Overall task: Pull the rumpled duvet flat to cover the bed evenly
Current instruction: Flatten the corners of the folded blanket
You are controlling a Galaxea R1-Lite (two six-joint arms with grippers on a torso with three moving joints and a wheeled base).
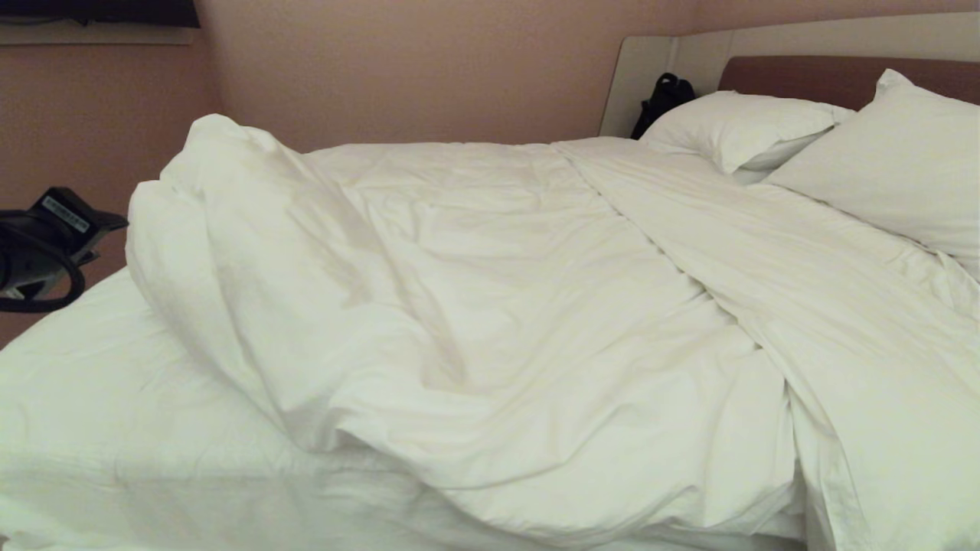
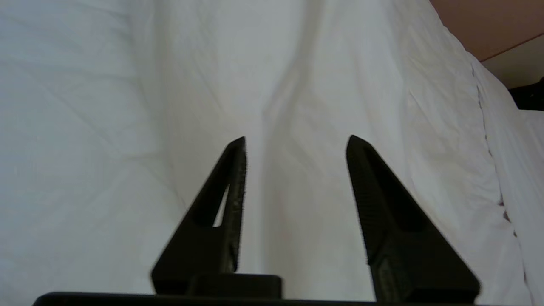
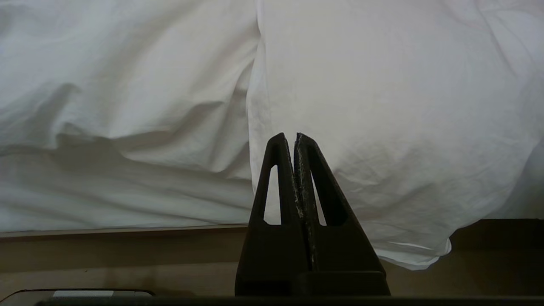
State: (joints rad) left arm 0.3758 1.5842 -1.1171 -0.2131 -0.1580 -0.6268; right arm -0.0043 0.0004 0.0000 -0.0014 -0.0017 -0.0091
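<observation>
The white duvet (image 1: 490, 306) lies rumpled on the bed, heaped up at its left end and folded into a long ridge towards the pillows. The bed's bare fitted sheet (image 1: 99, 413) shows at the near left. My left arm (image 1: 46, 245) reaches in from the left edge, beside the duvet's heaped end. In the left wrist view my left gripper (image 2: 297, 138) is open, with only the duvet's white cloth (image 2: 323, 85) ahead and nothing between its fingers. My right gripper (image 3: 294, 135) is shut and empty, low beside the bed, facing a hanging duvet corner (image 3: 382, 85).
Two white pillows (image 1: 766, 126) lean against the brown-panelled headboard (image 1: 804, 76) at the far right. A black bag (image 1: 662, 99) sits in the corner behind them. A pink wall (image 1: 421, 69) runs along the bed's far side. The beige bed base (image 3: 127, 250) lies before the right gripper.
</observation>
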